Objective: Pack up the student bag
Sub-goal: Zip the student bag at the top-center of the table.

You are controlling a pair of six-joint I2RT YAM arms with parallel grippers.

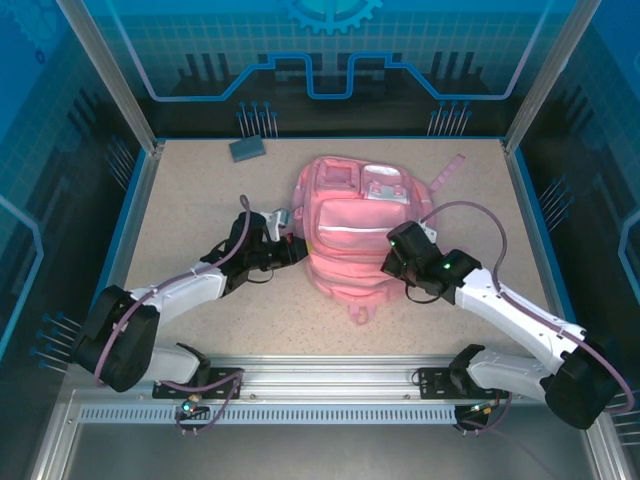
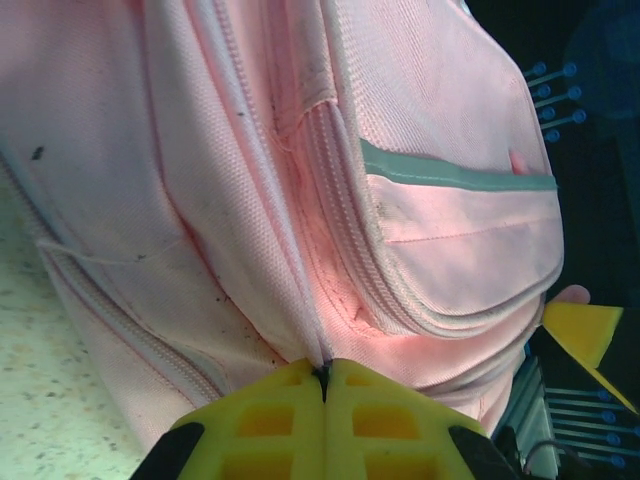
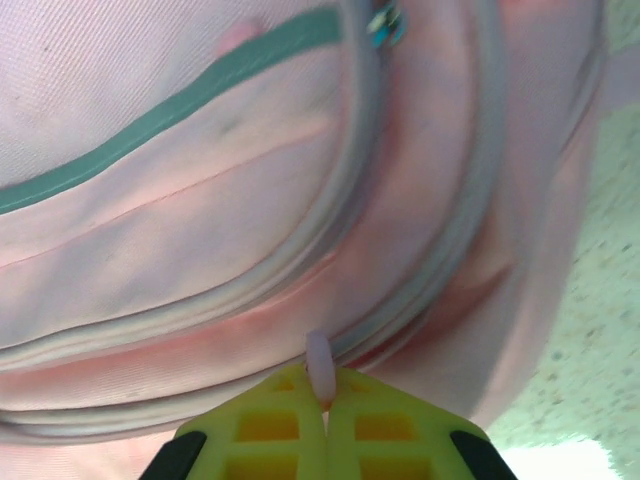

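Top external says barely started: student bag [image 1: 355,235] looks zipped up, grey case [image 1: 247,149] lying outside, left hand [image 2: 323,370] pinching the bag's seam [image 2: 300,320], right hand [image 3: 325,395] clamped on a zip pull [image 3: 318,360].

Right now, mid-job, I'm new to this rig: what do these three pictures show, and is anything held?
Two robot arms are bolted at the near edge of the table. The overhead picture looks down from behind them: a pink student bag lies in the middle, a small grey object at the far left. The other two pictures come from cameras on each wrist, yellow fingers at the bottom. The left hand is shut on a fold by the bag's zip. The right hand is shut on a pale tab at a zip.
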